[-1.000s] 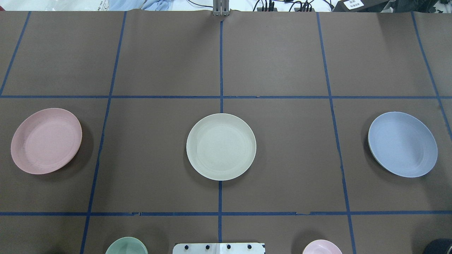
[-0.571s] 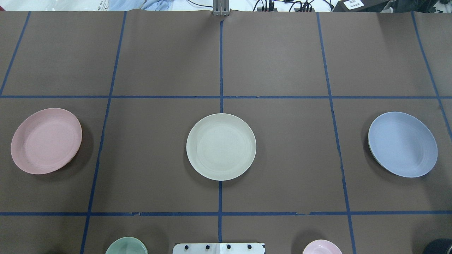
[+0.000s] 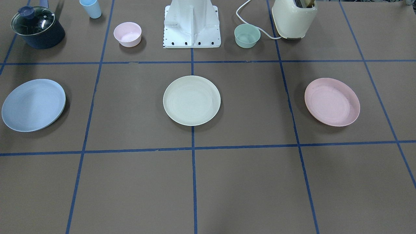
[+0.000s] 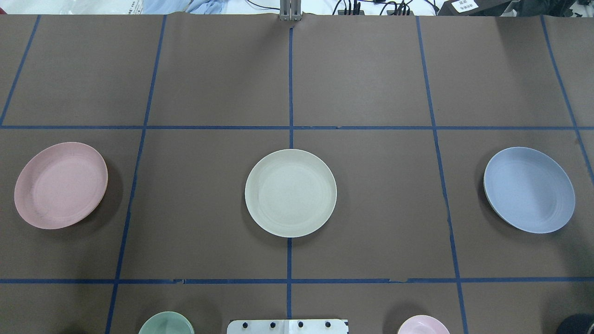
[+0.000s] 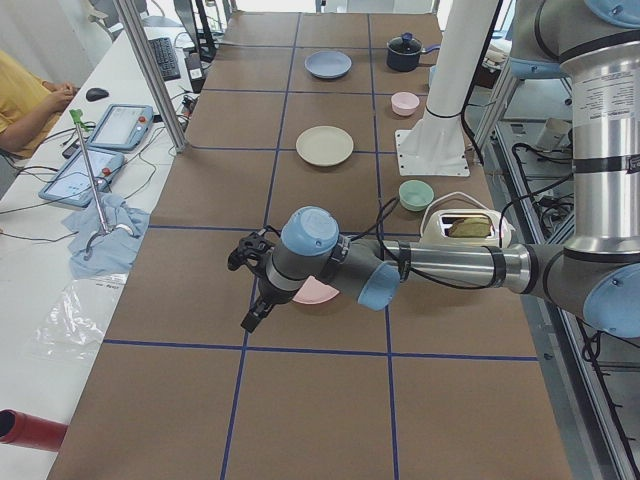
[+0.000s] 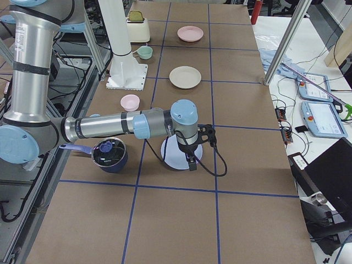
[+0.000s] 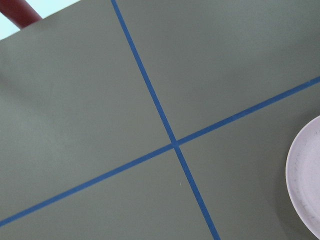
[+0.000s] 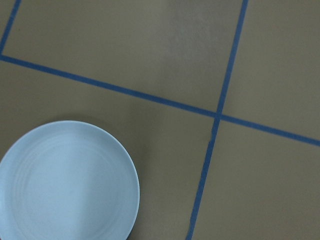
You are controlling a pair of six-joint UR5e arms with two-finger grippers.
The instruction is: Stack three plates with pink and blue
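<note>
Three plates lie apart in one row on the brown table. The cream-white plate (image 4: 290, 192) (image 3: 191, 100) is in the middle. The pale pink plate (image 4: 61, 185) (image 3: 332, 101) lies on my left and the pale blue plate (image 4: 529, 189) (image 3: 33, 104) on my right. My left gripper (image 5: 250, 290) hovers above the pink plate's outer side; the left wrist view catches that plate's edge (image 7: 306, 180). My right gripper (image 6: 199, 149) hovers above the blue plate (image 8: 67, 182). Both grippers show only in the side views, so I cannot tell whether they are open or shut.
Near the robot base (image 3: 191, 26) stand a small pink bowl (image 3: 127, 33), a small mint-green bowl (image 3: 247, 35), a cream toaster (image 3: 294, 18), a lidded dark pot (image 3: 37, 27) and a blue cup (image 3: 91, 8). Blue tape lines divide the table.
</note>
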